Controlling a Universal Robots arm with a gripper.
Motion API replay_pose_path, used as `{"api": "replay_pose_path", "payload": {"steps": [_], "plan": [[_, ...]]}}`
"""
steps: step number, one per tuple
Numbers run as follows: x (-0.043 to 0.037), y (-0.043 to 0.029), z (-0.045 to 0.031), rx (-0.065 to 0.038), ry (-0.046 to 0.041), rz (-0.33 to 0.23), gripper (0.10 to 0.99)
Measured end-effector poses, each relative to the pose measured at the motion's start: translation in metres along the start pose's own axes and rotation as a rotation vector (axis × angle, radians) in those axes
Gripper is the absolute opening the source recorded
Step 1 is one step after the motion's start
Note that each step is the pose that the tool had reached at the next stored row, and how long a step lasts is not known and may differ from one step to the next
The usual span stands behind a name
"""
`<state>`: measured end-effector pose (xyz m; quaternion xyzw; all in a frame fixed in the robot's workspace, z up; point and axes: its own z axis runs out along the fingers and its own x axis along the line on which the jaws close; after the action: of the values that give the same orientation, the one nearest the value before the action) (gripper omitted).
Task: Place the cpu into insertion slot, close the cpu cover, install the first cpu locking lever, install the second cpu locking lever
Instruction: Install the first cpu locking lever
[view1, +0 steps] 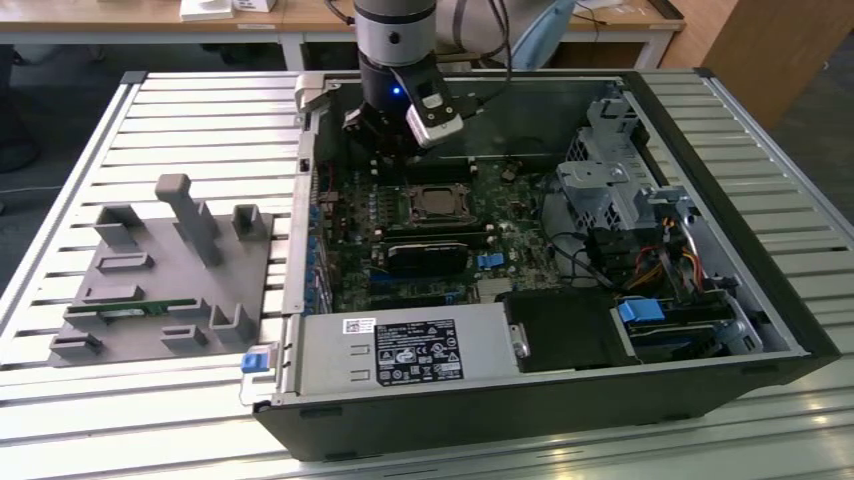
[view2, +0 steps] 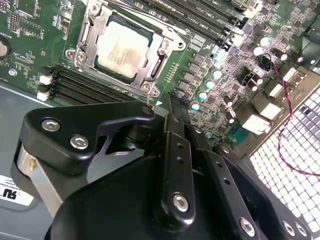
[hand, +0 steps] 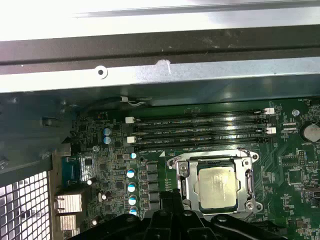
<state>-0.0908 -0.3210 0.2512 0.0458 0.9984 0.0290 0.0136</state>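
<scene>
A slatted metal table (view1: 160, 120) carries an open computer case (view1: 761, 300), and a grey plastic tray (view1: 134, 290) with upright pegs lies beside it on the exterior view's left. The arm (view1: 394, 40) comes down into the far end of the case. Inside, a power supply (view1: 400, 350) fills the near corner, a metal drive cage (view1: 607, 195) with loose cables (view1: 661, 265) crowds the exterior view's right, and a long black block (view1: 427, 255) sits on the green board (view1: 514, 215) just nearer than the socket. In both wrist views, rows of black memory slots (view2: 80, 85) (hand: 200, 131) run along the socket. Small round capacitors (hand: 131, 187) stand close to the fingers, and a red and black wire (view2: 282, 125) trails near a perforated grille (view2: 295, 145). None of these lies between the fingers and the socket. The cover (view2: 92, 30) (hand: 186, 180) lies flat, framing the chip. The cpu (view1: 434, 205) (view2: 123, 49) (hand: 217, 187) is seated in its socket under that frame, its pale metal top showing through the square opening. The gripper (view1: 387, 158) (view2: 175, 105) (hand: 167, 197) has its fingers together with nothing between them. It hangs low over the board just beside one edge of the cover, on the side toward the rear ports of the case. Whether the tip touches the frame or a lever cannot be told.
</scene>
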Motion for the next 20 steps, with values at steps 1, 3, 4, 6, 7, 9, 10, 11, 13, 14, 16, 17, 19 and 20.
{"api": "replay_pose_path", "payload": {"steps": [1,3,4,6,7,9,10,11,13,14,16,17,19,20], "plan": [[0.0001,0.0011,0.0001,0.000,0.0000,0.000,0.106],[0.0001,0.0017,0.0001,0.000,0.0000,0.000,0.106],[0.0002,0.0020,0.0001,0.000,-0.0001,0.000,0.106],[0.0002,0.0021,0.0001,0.000,-0.0001,0.000,0.106],[0.0002,0.0021,0.0001,0.000,-0.0001,0.000,0.106],[0.0002,0.0021,0.0001,0.000,0.0000,0.000,0.106],[0.0002,0.0021,0.0001,0.000,0.0000,0.000,0.106],[0.0002,0.0021,0.0002,0.000,0.0000,0.000,0.106],[0.0002,0.0022,0.0001,0.000,0.0000,0.000,0.114],[0.0002,0.0022,0.0001,0.000,0.0000,0.000,0.114],[0.0002,0.0022,0.0002,0.000,0.0000,0.000,0.169],[0.0002,0.0022,0.0001,0.000,0.0000,0.000,0.169],[0.0002,0.0022,0.0001,0.000,0.0000,0.000,0.169],[0.0002,0.0022,0.0001,0.000,0.0000,0.000,0.169]]}}
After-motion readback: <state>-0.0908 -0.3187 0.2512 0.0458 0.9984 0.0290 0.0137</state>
